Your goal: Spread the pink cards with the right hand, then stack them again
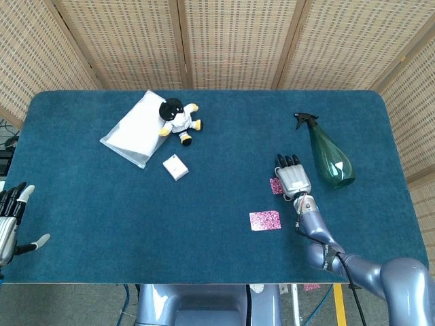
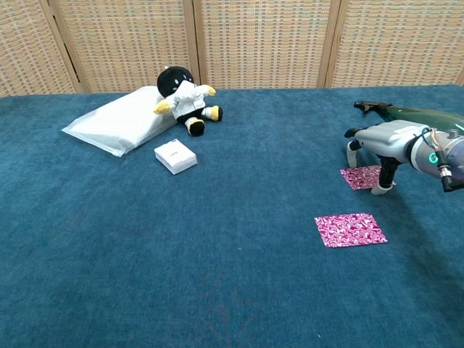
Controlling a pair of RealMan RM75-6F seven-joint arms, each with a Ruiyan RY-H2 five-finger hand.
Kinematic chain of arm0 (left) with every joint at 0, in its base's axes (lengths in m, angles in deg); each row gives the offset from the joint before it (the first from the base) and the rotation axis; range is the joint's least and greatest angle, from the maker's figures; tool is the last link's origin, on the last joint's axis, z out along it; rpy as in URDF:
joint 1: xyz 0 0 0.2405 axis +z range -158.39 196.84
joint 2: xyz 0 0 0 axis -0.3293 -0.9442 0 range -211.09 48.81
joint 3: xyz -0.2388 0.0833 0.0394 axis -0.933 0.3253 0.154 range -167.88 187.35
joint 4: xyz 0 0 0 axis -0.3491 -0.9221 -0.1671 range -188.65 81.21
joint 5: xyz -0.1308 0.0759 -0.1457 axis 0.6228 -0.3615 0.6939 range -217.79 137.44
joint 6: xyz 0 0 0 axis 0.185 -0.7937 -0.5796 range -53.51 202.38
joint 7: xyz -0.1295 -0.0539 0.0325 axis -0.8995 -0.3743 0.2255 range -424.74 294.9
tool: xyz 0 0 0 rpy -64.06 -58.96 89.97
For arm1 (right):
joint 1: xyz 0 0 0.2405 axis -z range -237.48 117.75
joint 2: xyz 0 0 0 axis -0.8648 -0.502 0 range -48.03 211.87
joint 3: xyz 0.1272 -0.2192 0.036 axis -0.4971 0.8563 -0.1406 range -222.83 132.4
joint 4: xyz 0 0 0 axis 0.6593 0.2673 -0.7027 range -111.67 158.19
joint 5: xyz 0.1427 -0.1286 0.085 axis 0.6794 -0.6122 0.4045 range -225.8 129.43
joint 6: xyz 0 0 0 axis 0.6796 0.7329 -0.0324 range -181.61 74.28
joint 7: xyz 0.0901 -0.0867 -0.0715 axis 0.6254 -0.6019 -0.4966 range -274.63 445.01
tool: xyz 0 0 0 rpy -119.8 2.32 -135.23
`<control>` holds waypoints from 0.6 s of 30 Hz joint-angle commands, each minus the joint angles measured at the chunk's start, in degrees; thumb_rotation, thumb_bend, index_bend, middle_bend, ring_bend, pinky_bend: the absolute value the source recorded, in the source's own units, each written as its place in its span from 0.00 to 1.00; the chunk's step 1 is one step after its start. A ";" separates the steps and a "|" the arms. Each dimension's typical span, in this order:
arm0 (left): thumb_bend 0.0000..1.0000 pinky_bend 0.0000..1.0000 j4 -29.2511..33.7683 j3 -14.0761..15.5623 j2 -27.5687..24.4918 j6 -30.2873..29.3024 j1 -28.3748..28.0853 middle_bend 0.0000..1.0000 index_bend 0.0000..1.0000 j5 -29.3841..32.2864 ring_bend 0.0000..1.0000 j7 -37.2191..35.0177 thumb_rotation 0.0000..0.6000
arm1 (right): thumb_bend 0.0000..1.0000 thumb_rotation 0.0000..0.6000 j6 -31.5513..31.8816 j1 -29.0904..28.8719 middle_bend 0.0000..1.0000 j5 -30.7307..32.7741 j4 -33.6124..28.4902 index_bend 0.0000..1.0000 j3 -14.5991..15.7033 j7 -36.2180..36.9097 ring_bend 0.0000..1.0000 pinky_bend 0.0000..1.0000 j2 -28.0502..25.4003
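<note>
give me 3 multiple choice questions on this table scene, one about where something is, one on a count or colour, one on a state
1. Where does the small white box lie?
A. under the right hand
B. in front of the plush doll, apart from it
C. on top of the spray bottle

2. How many pink cards show on the table?
A. two
B. four
C. none

3. How is the right hand placed?
A. raised high, holding the bottle
B. palm down over the farther pink card, fingertips at the cloth
C. gripping the plush doll

Answers:
1 B: the box sits on the blue table just nearer the camera than the plush doll.
2 A: one nearer pink card lies alone and a farther pink card lies beneath the hand.
3 B: the chest view shows the fingers arched down around that card; the green spray bottle lies untouched beside it.
</note>
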 commanded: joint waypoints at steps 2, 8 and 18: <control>0.00 0.00 0.02 0.00 0.00 -0.01 0.00 0.00 0.00 0.00 0.00 0.03 1.00 | 0.36 1.00 0.22 -0.01 0.00 -0.18 0.01 0.55 -0.14 0.03 0.00 0.02 -0.06; 0.00 0.00 0.03 0.00 0.02 -0.07 0.03 0.00 0.00 -0.02 0.00 0.13 1.00 | 0.36 1.00 0.21 -0.17 0.00 0.02 0.12 0.55 -0.29 -0.33 0.00 0.02 0.04; 0.00 0.00 0.03 -0.01 0.02 -0.07 0.03 0.00 0.00 -0.01 0.00 0.14 1.00 | 0.36 1.00 0.58 -0.28 0.00 -0.11 -0.86 0.55 -0.58 -0.54 0.00 0.02 -0.54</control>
